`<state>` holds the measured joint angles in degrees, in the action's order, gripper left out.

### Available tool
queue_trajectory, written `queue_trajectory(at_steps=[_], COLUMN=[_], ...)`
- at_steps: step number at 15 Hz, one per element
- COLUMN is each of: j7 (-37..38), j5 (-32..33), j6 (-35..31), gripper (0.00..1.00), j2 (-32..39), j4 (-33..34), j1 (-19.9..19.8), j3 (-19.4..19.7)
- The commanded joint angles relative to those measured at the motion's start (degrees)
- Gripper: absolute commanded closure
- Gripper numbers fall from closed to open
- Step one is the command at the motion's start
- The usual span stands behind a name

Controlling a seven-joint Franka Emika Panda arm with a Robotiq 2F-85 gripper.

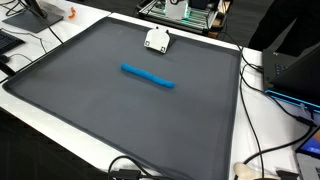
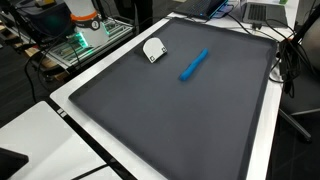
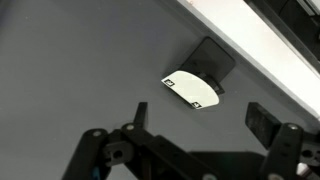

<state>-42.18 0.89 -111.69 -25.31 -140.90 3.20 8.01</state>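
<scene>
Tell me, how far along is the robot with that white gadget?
Nothing looks done: the white gadget sits by the edge of the mat and the blue stick lies mid-mat, both untouched. In hand: the open tool hovers over the gadget, holding nothing. Grasping is still left.

Light: even, diffuse, from above. Both exterior views moderately bright, soft, low in detail. Mat [image 1: 120,115]: matte, faint sheen, no hard glare. Wrist view: dimmer; block [image 3: 190,90] and table [image 3: 265,45], upper right, nearly blown out; gripper [image 3: 199,112], bottom, dark, underexposed.
</scene>
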Motion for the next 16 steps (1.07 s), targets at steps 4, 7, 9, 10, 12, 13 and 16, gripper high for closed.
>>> queue_trajectory(at_steps=[4,7,9,10,12,13,16], j7=[-13.82,-20.22,-17.29,-17.99,-18.54,-21.81,-26.38], j5=[-3.99,-5.28,-4.04,-4.22,-4.26,-6.63,-8.05], j6=[-11.59,-16.31,-14.58,-14.96,-15.02,-16.43,-20.05], gripper=[0.0,0.0,0.0,0.0,0.0,0.0,0.0], j2=[-7.83,-6.0,-5.65,-5.51,-5.45,-5.08,-3.79], j4=[-14.05,-15.61,-14.32,-14.49,-14.51,-15.18,-17.22], j1=[6.35,10.17,8.63,9.12,9.25,11.12,12.61], j3=[-0.22,-0.42,-1.46,-1.53,-1.54,-0.3,-0.63])
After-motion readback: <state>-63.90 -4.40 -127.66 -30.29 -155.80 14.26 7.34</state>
